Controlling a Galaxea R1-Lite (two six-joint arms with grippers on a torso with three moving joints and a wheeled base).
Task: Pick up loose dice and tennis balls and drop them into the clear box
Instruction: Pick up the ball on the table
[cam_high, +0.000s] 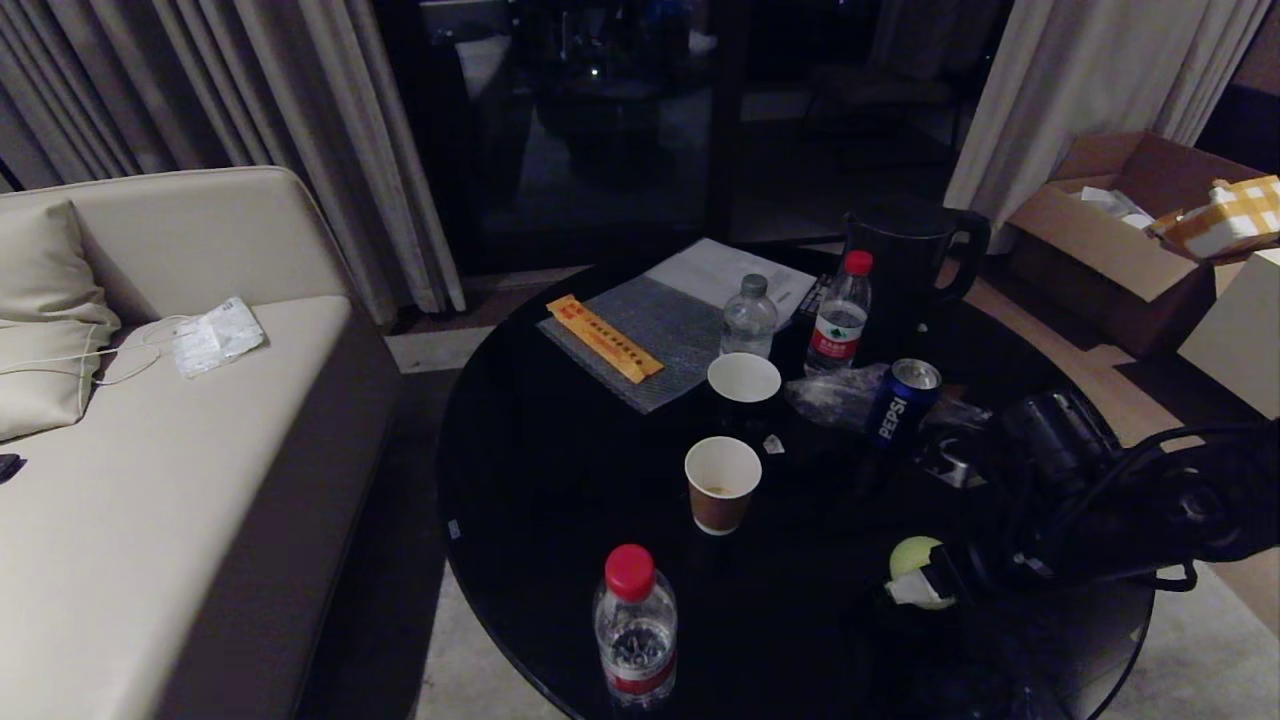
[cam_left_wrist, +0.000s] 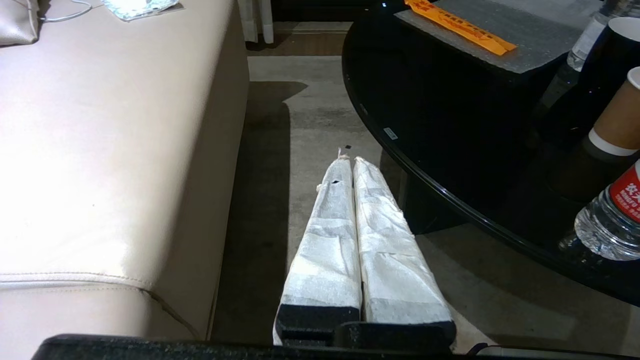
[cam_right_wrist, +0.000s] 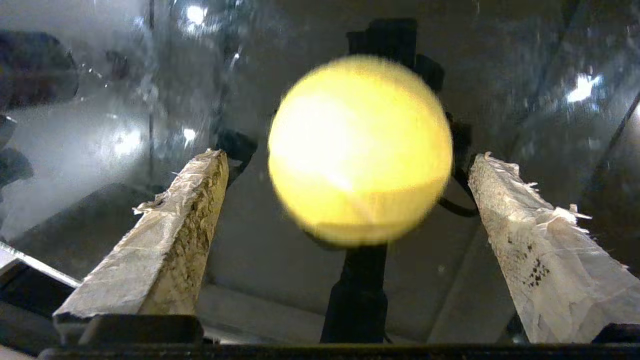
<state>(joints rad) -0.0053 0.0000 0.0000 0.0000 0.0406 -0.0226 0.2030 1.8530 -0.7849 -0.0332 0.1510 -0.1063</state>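
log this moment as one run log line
right gripper: open, straddling tennis ball, not touching | left gripper: shut, parked beside table | clear box: not seen

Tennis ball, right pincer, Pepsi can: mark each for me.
tennis ball (cam_right_wrist: 360, 150): right wrist view, middle of its yellow face.
right pincer (cam_right_wrist: 350, 170): right wrist view, midway between its open fingertips.
Pepsi can (cam_high: 897, 405): head view, blue side by the lettering.

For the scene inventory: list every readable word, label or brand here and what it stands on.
"PEPSI": on the blue can on the black table.
Red labels on the far red-capped bottle and the near bottle: print too small to read.
Orange strip: dark characters, unreadable.
White paper: unreadable.
Nothing else legible.
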